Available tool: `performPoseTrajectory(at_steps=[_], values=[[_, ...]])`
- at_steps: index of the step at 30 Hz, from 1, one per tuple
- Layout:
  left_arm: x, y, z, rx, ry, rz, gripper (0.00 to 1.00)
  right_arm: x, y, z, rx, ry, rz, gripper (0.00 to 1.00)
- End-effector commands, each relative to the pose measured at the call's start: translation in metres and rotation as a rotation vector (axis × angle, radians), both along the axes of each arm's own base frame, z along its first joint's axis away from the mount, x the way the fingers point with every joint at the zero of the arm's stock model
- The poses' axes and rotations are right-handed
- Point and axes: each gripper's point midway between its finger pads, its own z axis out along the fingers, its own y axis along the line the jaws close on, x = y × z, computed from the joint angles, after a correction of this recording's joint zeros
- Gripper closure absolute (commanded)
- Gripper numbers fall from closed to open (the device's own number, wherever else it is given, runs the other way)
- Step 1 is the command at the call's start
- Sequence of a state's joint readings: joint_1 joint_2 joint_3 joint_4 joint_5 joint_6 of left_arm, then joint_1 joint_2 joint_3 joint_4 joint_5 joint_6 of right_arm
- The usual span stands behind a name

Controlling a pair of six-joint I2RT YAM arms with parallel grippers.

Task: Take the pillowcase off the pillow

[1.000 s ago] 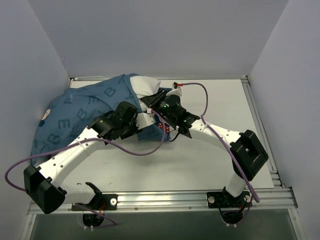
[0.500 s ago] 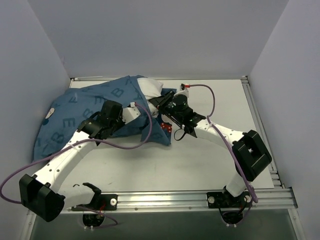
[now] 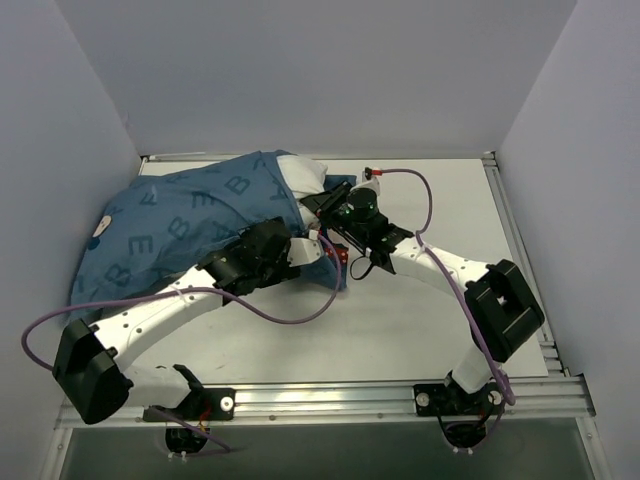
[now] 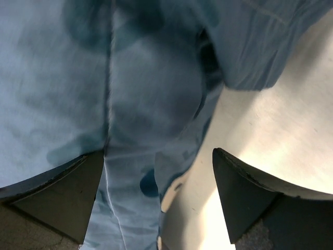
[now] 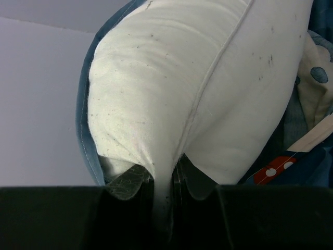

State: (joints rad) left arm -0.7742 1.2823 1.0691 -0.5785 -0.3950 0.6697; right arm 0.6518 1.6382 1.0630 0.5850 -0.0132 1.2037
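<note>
The blue printed pillowcase lies bunched over the back left of the table. The white pillow pokes out of its open end near the back middle. My right gripper is shut on a pinched corner of the pillow, the cloth squeezed between its jaws. Blue hem of the pillowcase rings the pillow. My left gripper hovers open over the near edge of the pillowcase. Its fingers straddle that edge, and nothing is gripped between them.
Grey walls close in the table on the left, back and right. Metal rails run along the table's right and near edges. Purple cables loop off both arms. Bare tabletop shows to the right and in front of the pillowcase.
My left gripper swung left and shut on the fabric, then came back right to the pillowcase's near edge and opened. My right gripper shifted slightly to the right, still pinching the pillow.
</note>
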Motion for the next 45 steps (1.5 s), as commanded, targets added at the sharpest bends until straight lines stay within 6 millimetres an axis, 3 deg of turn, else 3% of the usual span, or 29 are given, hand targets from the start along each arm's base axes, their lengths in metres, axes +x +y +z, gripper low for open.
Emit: performPoseTrajectory(at_steps=[1, 7, 8, 10, 12, 14, 20, 21, 22, 26, 29, 31, 32, 33, 34, 36, 37, 41, 45], values=[[0.025, -0.014, 0.018, 0.019, -0.2, 0.044, 0.06, 0.01, -0.009, 0.092, 0.15, -0.191, -0.043, 1.0], [0.038, -0.028, 0.017, 0.015, -0.285, 0.049, 0.0, 0.009, -0.011, 0.093, 0.129, -0.189, -0.044, 1.0], [0.039, -0.028, 0.016, 0.018, -0.288, 0.05, 0.12, 0.009, -0.012, 0.091, 0.127, -0.187, -0.047, 1.0], [0.039, -0.027, 0.019, 0.015, -0.297, 0.058, 0.24, 0.008, -0.013, 0.09, 0.126, -0.186, -0.049, 1.0], [0.036, -0.025, 0.026, 0.009, -0.29, 0.064, 0.35, 0.009, -0.016, 0.085, 0.115, -0.177, -0.053, 1.0], [0.032, -0.021, 0.032, -0.006, -0.277, 0.066, 0.4, 0.01, -0.021, 0.083, 0.104, -0.171, -0.06, 1.0], [0.027, 0.006, 0.014, 0.027, -0.213, 0.089, 0.74, 0.013, -0.034, 0.074, 0.086, -0.158, -0.081, 1.0], [0.029, 0.01, 0.013, 0.019, -0.214, 0.097, 0.82, 0.013, -0.036, 0.073, 0.083, -0.158, -0.083, 1.0], [0.03, 0.014, 0.011, 0.016, -0.21, 0.104, 0.97, 0.013, -0.036, 0.072, 0.082, -0.155, -0.083, 1.0], [0.037, 0.031, 0.015, -0.016, -0.2, 0.148, 0.98, 0.015, -0.039, 0.069, 0.078, -0.149, -0.091, 1.0], [0.038, 0.053, 0.012, -0.026, -0.172, 0.186, 0.98, 0.013, -0.043, 0.065, 0.08, -0.138, -0.074, 1.0], [0.038, 0.082, -0.003, -0.01, -0.136, 0.23, 0.98, 0.016, -0.056, 0.065, 0.089, -0.139, -0.092, 1.0], [0.037, 0.093, -0.004, -0.013, -0.138, 0.247, 0.98, 0.015, -0.061, 0.054, 0.068, -0.104, -0.097, 1.0], [0.034, 0.107, -0.017, 0.014, -0.117, 0.257, 0.98, 0.017, -0.07, 0.054, 0.061, -0.105, -0.109, 1.0], [0.034, 0.131, -0.021, 0.01, -0.112, 0.306, 0.98, 0.014, -0.074, 0.057, 0.059, -0.115, -0.11, 1.0], [0.034, 0.157, -0.029, 0.027, -0.108, 0.345, 0.98, 0.005, -0.084, 0.049, 0.041, -0.104, -0.105, 1.0], [0.029, 0.185, -0.038, 0.034, -0.086, 0.413, 0.98, 0.003, -0.09, 0.043, 0.028, -0.094, -0.112, 1.0], [0.023, 0.227, -0.047, -0.021, -0.045, 0.506, 0.98, -0.017, -0.121, 0.003, -0.037, -0.002, -0.122, 1.0], [0.017, 0.255, -0.053, -0.064, -0.02, 0.581, 0.98, -0.048, -0.146, -0.037, -0.106, 0.082, -0.109, 1.0]])
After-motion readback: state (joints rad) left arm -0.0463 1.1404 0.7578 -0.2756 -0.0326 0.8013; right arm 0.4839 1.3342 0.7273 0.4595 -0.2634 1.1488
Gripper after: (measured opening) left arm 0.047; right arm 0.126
